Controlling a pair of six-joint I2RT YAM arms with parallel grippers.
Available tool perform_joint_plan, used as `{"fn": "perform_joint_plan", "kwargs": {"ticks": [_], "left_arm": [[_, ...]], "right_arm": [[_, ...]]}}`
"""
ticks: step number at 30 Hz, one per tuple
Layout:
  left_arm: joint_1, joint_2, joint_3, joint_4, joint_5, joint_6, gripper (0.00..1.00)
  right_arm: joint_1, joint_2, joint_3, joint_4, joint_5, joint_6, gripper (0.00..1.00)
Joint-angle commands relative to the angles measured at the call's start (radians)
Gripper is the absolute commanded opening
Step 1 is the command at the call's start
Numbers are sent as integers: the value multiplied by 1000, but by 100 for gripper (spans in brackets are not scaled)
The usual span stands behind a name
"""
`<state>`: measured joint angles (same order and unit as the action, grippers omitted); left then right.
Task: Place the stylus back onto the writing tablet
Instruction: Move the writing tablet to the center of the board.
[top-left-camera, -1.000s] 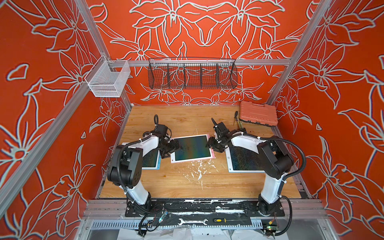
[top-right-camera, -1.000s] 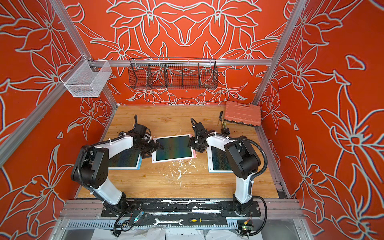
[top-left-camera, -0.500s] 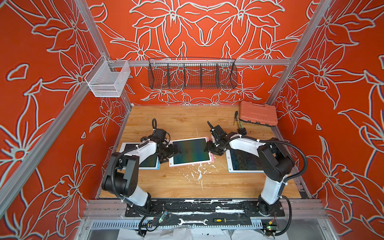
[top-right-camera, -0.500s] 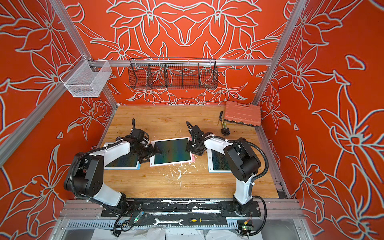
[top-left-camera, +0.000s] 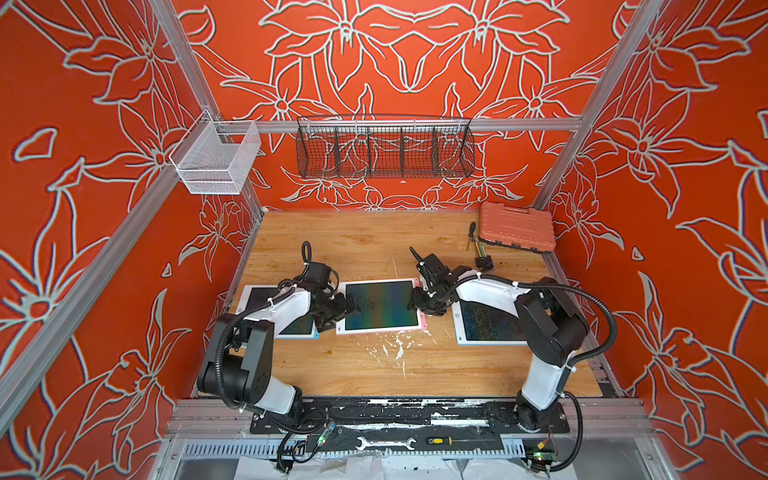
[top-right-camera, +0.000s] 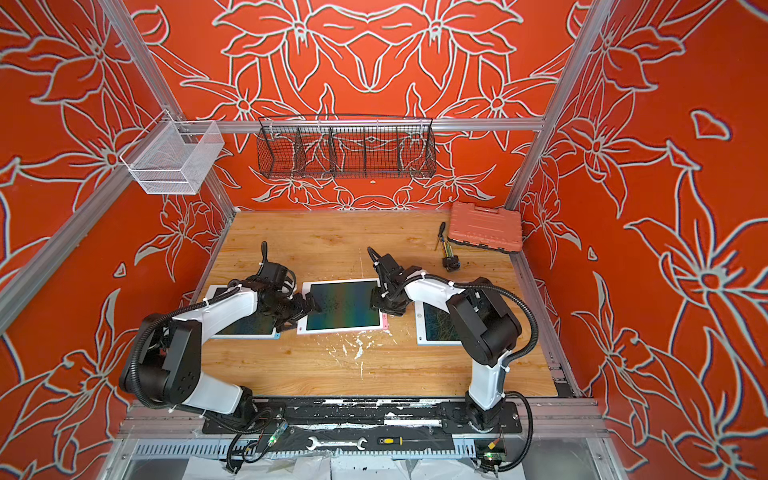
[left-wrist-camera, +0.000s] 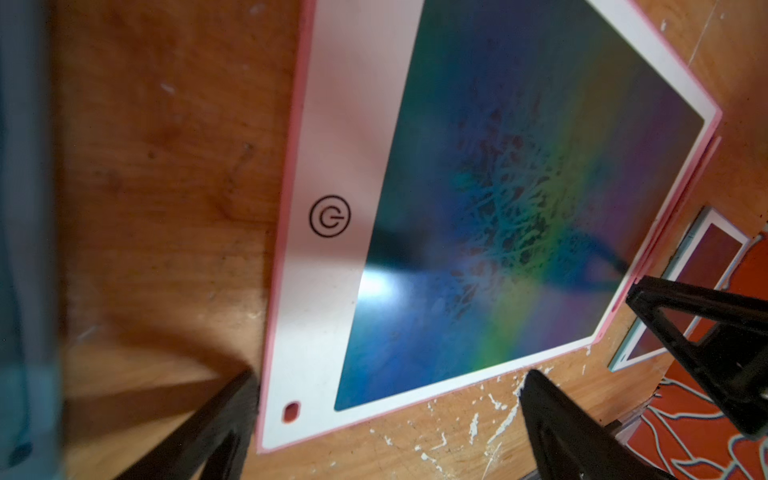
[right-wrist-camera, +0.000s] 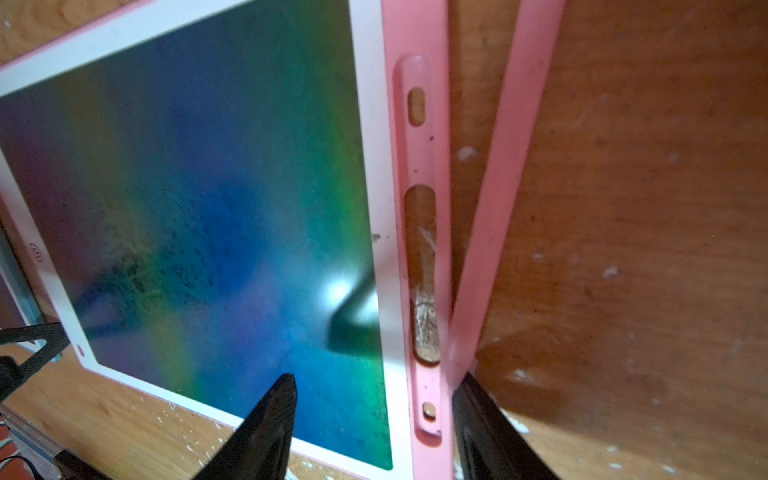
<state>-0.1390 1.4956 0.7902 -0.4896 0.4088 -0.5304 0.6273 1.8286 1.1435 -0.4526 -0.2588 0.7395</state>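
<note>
Straddling the edge of the pink-framed writing tablet with the white bezel and dark rainbow screen (right-wrist-camera: 208, 174) on the right arm's side, the right tool (right-wrist-camera: 376, 376) is standing with its two black fingers well apart, clamping nothing. One finger (right-wrist-camera: 266, 424) is hovering over the screen near the tablet's corner. The other finger (right-wrist-camera: 486, 424) is sitting just outside the tablet's edge, and its tip is seemingly touching the near end of the slim pink plastic stylus (right-wrist-camera: 511, 145).

The stylus is lying on the scuffed wooden surface (top-left-camera: 374, 365) just beside the tablet, outside the long pink groove (right-wrist-camera: 415, 166) running along that edge. Its near end is meeting the tablet's rim, while its far end is angling away from the tablet, leaving a wedge of bare wood between.

At the tablet's opposite side, the left tool (left-wrist-camera: 390, 374) is likewise standing with its jaws spread, gripping nothing. The tablet's corner with the small pink hole is lying between its fingers. One fingertip (left-wrist-camera: 241, 399) is sitting against the pink rim, though I cannot tell whether it is truly touching.

In both top views the tablet is lying flat between one blue-edged tablet (top-left-camera: 262, 297) and a second blue-edged tablet (top-left-camera: 486, 324), each partly under an arm.
</note>
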Motion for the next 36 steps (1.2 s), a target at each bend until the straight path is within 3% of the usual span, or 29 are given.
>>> {"fn": "perform_joint_plan", "kwargs": {"ticks": [1,19,36], "left_arm": [[-8,9,-31,-75,-40,-18,98],[-7,-12,-23,-115,-73,-4,97],[-7,-97,57,-245,-141,19,97]], "right_arm": [[20,19,-31,-97,10,6,62],[20,-20,-30,-115,46,18,63],[20,-99,-5,-207,110,10,71]]}}
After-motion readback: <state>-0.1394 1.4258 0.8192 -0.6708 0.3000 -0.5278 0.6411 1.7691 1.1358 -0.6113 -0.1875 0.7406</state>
